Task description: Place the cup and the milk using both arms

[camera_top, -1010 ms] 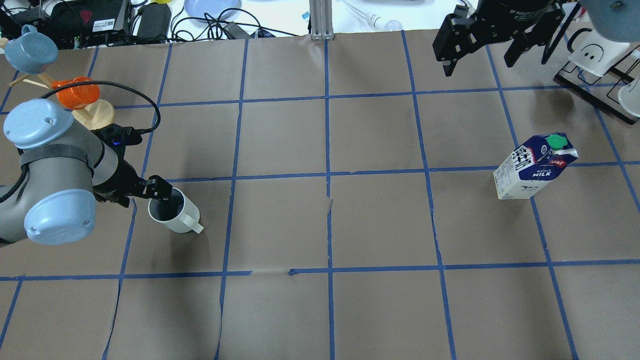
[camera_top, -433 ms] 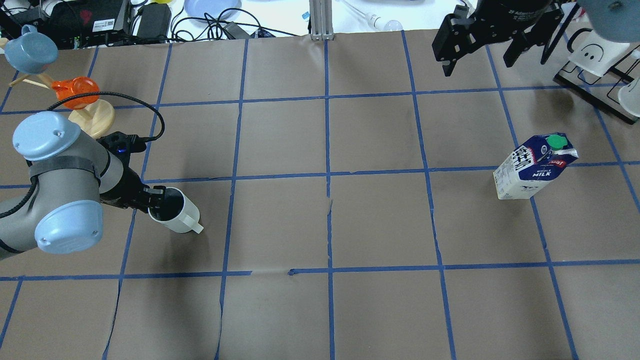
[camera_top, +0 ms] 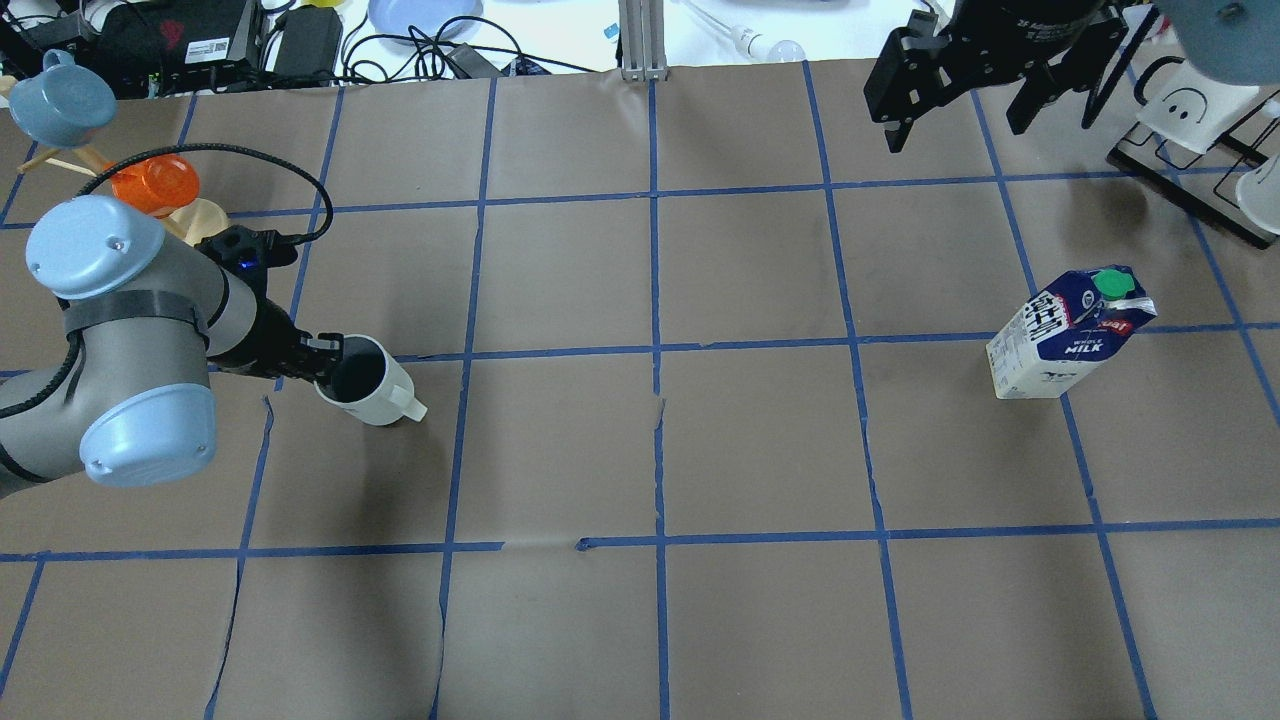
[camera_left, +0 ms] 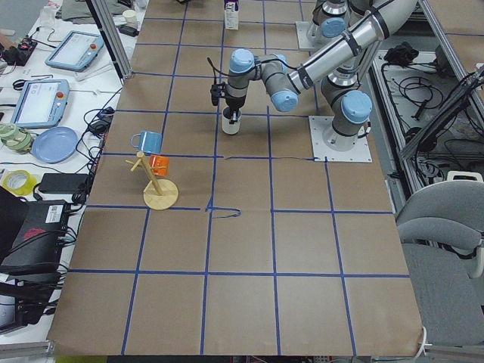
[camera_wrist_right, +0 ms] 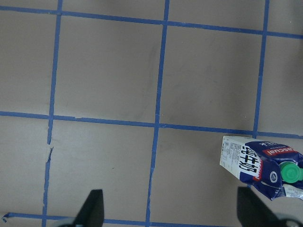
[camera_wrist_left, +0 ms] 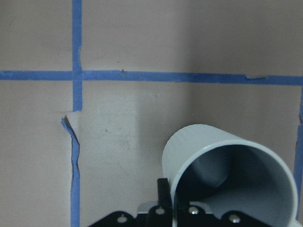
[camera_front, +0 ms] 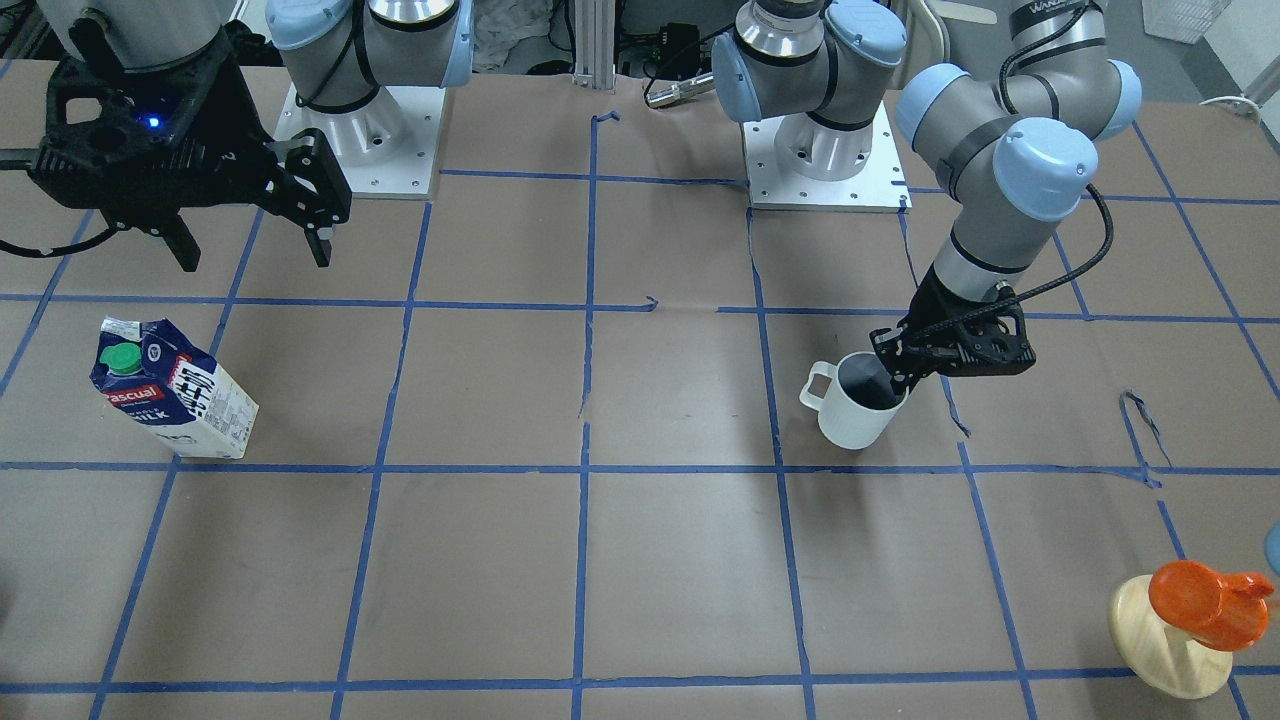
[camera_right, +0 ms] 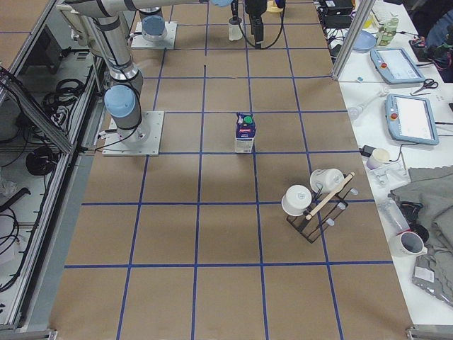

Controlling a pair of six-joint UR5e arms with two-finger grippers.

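One cup's rim pinched by left tool (camera_top: 328, 362); one milk (camera_top: 1065, 335); right tool (camera_top: 957, 135) spread.

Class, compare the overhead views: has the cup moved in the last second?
Yes. Gripped by the left tool, the cup has shifted up the view and slightly right, now overlapping the blue tape line it sat below.

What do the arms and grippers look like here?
The left arm and right arm are silver-grey tubes with light blue joint caps. The left gripper and right gripper are black and two-fingered. A black cable loops to the left wrist.
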